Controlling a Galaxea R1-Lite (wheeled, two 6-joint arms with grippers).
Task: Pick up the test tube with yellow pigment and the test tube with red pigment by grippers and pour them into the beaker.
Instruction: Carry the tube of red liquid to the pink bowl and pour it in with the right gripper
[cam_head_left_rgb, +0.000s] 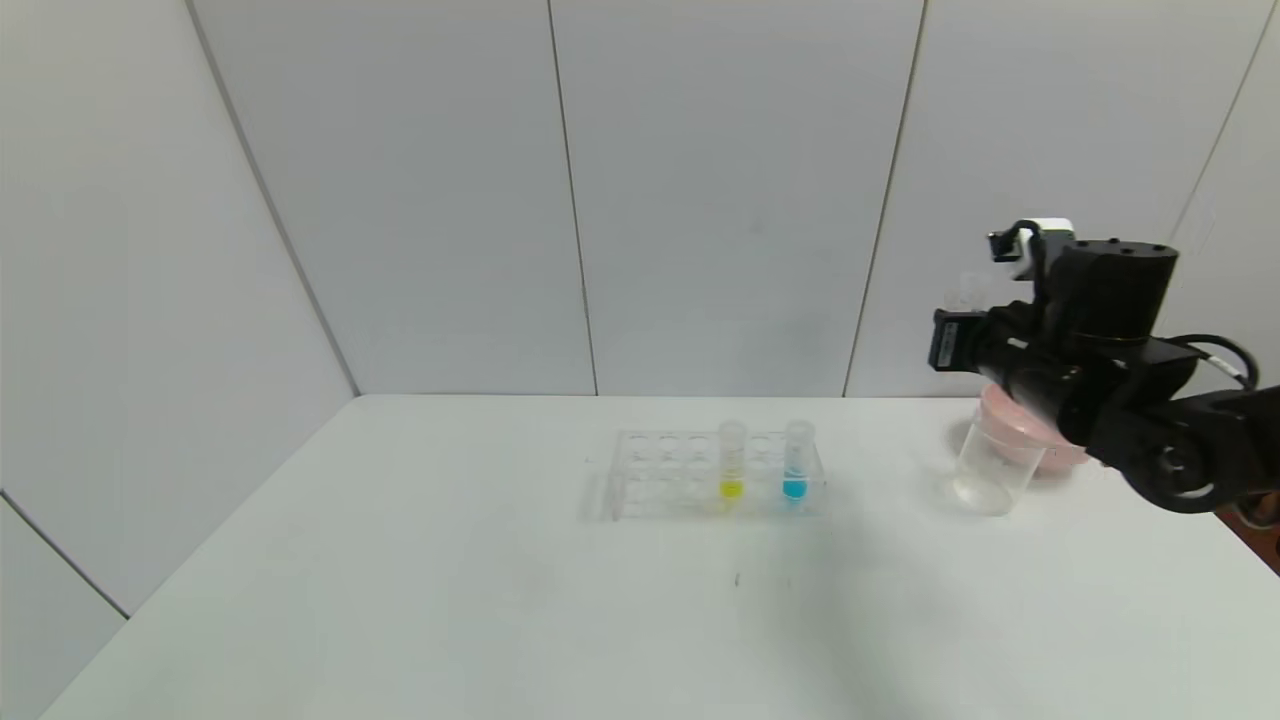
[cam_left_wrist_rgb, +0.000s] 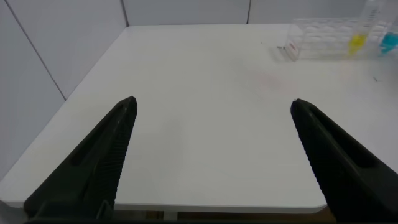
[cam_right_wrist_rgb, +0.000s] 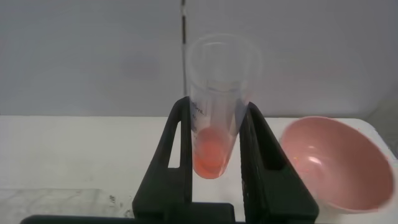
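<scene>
My right gripper (cam_head_left_rgb: 955, 335) is shut on the test tube with red pigment (cam_right_wrist_rgb: 214, 124), holding it in the air at the right, above and in front of the beaker (cam_head_left_rgb: 995, 465). In the right wrist view the tube sits between the black fingers (cam_right_wrist_rgb: 177, 155) with orange-red liquid at its bottom. The test tube with yellow pigment (cam_head_left_rgb: 732, 462) stands upright in the clear rack (cam_head_left_rgb: 660, 475) at mid-table; it also shows in the left wrist view (cam_left_wrist_rgb: 357, 41). My left gripper (cam_left_wrist_rgb: 212, 102) is open and empty over the table's near left part, out of the head view.
A blue-bottomed tube (cam_head_left_rgb: 796, 462) stands in the rack to the right of the yellow one. A pink bowl (cam_head_left_rgb: 1005, 412) sits right behind the beaker and shows in the right wrist view (cam_right_wrist_rgb: 333, 165). White walls close the back and left.
</scene>
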